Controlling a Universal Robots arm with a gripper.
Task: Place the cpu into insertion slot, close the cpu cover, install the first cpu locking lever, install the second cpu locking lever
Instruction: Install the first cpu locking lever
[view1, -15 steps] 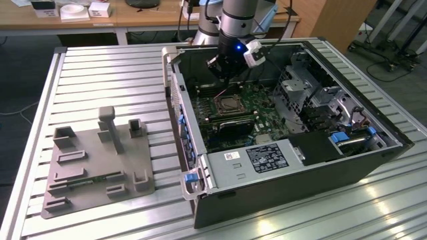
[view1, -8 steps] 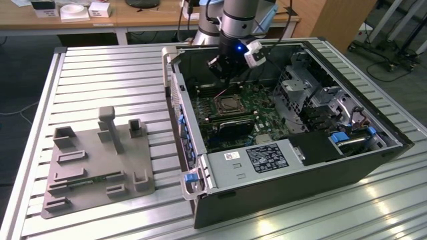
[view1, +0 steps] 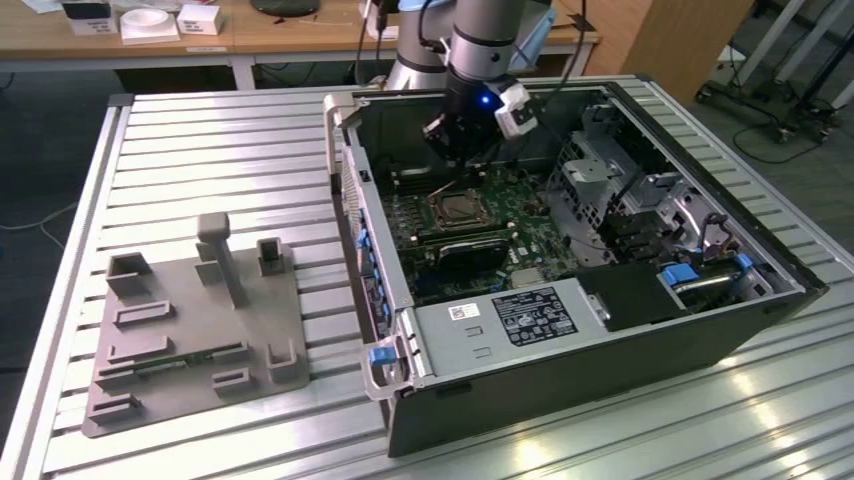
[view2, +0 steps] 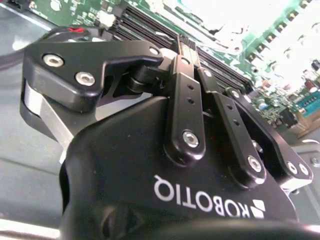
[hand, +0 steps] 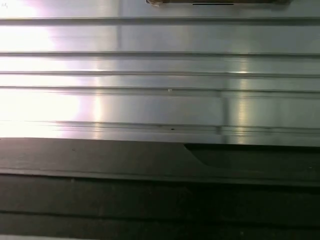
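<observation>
Exterior view: the robot arm reaches down into an open computer case (view1: 747, 300) on a ribbed metal table (view1: 200, 150). Its gripper (view1: 461, 160) hangs just above the insertion slot (view1: 458, 210), a square socket on the green circuit board (view1: 534, 245). From the second wrist view, the black fingers (view2: 187, 80) look pressed close together, with nothing seen between them. A grey holder block (view1: 187, 330) sits on the table, far to the exterior view's left.

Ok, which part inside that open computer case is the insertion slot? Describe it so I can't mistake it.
Start at the open black computer case on the slatted metal table. On the green circuit board inside, just below the end effector, sits the insertion slot. It is a square socket with a silvery rim and dark centre, unlike the long narrow memory slots beside it.
</observation>
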